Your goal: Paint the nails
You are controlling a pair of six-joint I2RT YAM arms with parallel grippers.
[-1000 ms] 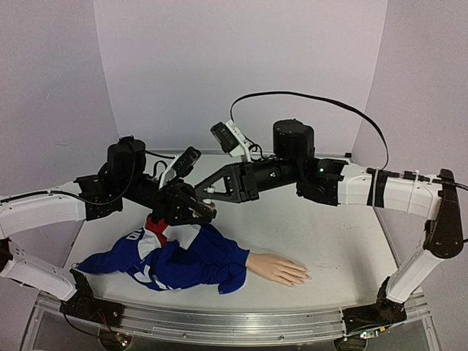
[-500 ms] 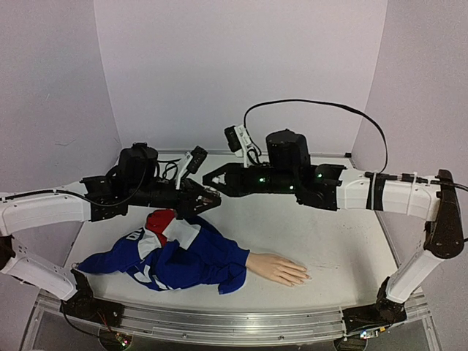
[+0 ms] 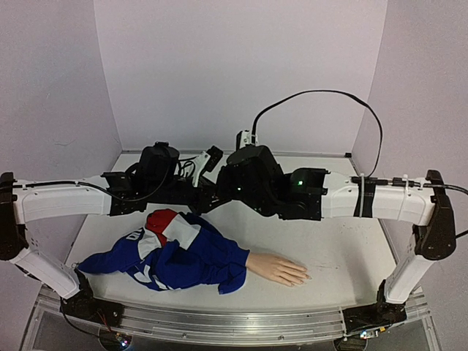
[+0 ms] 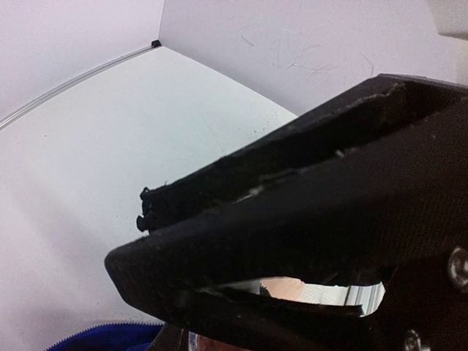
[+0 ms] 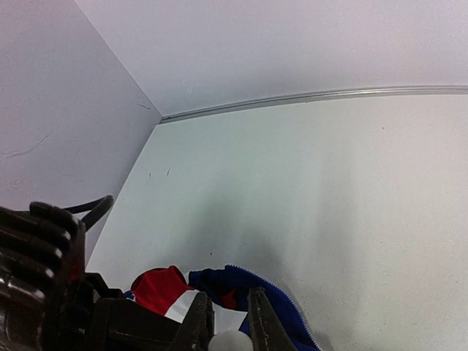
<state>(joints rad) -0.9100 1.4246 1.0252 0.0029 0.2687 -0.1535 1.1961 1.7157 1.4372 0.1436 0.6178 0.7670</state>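
Above the middle of the desk (image 3: pixel 351 241), the two arms meet nose to nose, the left pincer (image 4: pixel 126 235) and the right pincer (image 5: pixel 229 311) almost touching. Directly beneath them lies the blue jacket (image 3: pixel 197 259) with its red and white patches. The mannequin hand (image 3: pixel 278 268) pokes from the sleeve on the near side and to the right of both pincers, well apart from them, palm down on the desk. The left pincer is pressed nearly together, and its wrist view shows a small pinkish bit of the mannequin hand through the opening in its finger. The right pincer pinches a pale rounded cap (image 5: pixel 230 341), only its top in view. The nails (image 3: pixel 302 276), too small to make out singly, sit at the hand's right-most tips. The likely trouble: a twist or pull between two pincers in mid-air may tip the bottle or wrench it loose, dropping polish on the cloth below. A loaded brush would then face a long carry, and a slight misaim would smear the beige skin instead.
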